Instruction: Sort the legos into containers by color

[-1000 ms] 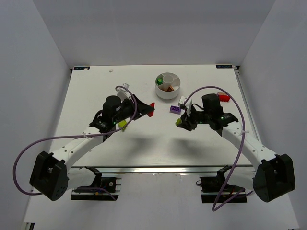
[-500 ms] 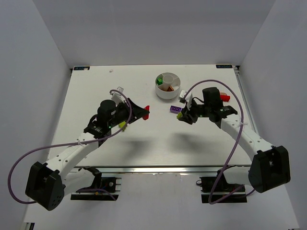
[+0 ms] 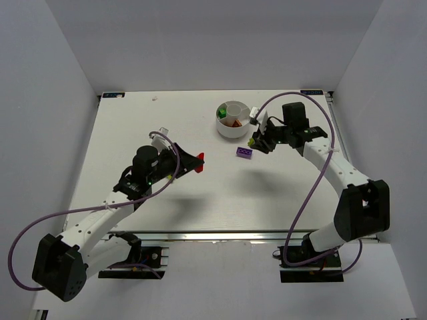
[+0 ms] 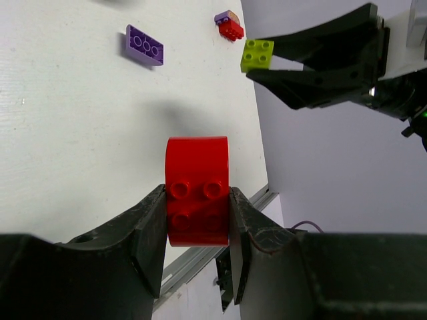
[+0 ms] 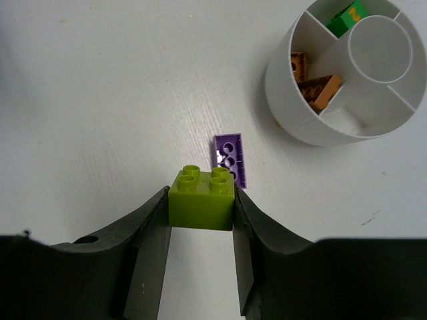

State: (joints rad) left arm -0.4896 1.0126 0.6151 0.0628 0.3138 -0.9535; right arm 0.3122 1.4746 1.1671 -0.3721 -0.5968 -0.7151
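My left gripper (image 3: 198,161) is shut on a red lego (image 4: 197,190), held above the table left of centre; the brick (image 3: 200,160) fills the gap between both fingers. My right gripper (image 3: 256,141) is shut on a yellow-green lego (image 5: 202,199), just right of the white dish (image 3: 230,131) and a little nearer. The dish wall (image 5: 300,113) rises at the upper right of the right wrist view, with orange legos (image 5: 317,90) in one wedge and a green one (image 5: 347,19) in another. A flat purple lego (image 3: 244,153) lies on the table below the held yellow-green brick.
A small red and purple lego pair (image 4: 229,27) lies on the table beyond the right gripper. The right arm's purple cable (image 3: 280,100) arcs over the table's back right. The metal rail (image 3: 227,235) runs along the near table edge.
The right arm has carried the yellow-green lego back, up beside the dish. The left gripper with the red lego has drifted slightly left and nearer.
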